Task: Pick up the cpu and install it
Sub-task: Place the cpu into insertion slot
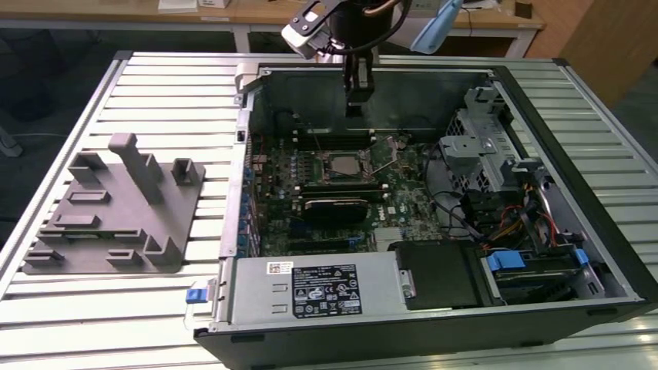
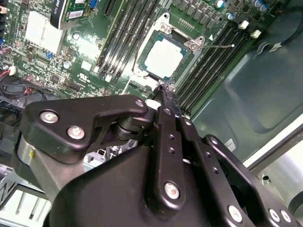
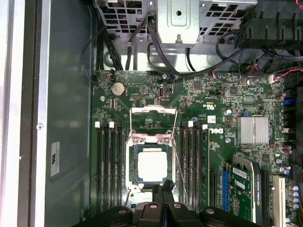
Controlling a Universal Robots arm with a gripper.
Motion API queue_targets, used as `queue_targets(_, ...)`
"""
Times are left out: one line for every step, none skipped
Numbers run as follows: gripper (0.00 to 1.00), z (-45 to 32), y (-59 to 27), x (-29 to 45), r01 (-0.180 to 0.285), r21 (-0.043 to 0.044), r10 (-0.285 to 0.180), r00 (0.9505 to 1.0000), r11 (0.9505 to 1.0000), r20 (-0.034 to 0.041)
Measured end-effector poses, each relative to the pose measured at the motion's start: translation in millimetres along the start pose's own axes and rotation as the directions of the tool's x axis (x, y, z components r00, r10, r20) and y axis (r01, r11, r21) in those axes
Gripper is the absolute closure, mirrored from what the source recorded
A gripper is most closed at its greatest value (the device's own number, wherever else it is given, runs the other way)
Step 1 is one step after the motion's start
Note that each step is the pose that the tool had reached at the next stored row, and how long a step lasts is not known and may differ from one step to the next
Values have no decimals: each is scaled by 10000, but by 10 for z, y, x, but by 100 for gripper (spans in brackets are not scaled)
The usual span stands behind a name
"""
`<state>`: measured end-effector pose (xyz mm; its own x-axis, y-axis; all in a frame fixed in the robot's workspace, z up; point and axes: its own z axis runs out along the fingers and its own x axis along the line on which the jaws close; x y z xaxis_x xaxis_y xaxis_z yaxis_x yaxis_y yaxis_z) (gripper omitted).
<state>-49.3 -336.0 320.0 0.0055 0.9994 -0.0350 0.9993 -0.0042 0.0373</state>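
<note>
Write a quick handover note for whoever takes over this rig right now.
Gripper: shut, holding nothing, poised above the motherboard at the edge of the socket.
Cpu: lying flat in the socket, inside the open computer case.
Done: cpu placed in the socket.
Left: the socket's retention frame stands open, not clamped over the cpu.

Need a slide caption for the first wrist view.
The cpu sits in its socket, retention frame flipped open; the gripper hangs at the socket's edge, jaws shut.
</note>
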Motion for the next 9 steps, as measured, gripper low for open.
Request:
queue_targets(89, 0, 0, -5, 0, 0, 0, 10000, 10000, -2)
queue_targets(89, 0, 0, -10, 0, 0, 0, 10000, 10000, -2)
queue_targets(89, 1, 0, -16, 0, 0, 0, 10000, 10000, -4)
queue_targets(89, 1, 0, -22, 0, -1, 0, 10000, 10000, -5)
queue_targets(89, 1, 0, -28, 0, 0, 0, 10000, 10000, -5)
queue_targets(89, 1, 0, -34, 0, 0, 0, 10000, 10000, -5)
queue_targets(89, 2, 0, -40, 0, 0, 0, 10000, 10000, -6)
queue_targets(89, 2, 0, -48, 0, 0, 0, 10000, 10000, -7)
queue_targets(89, 3, 0, -55, 0, 0, 0, 10000, 10000, -8)
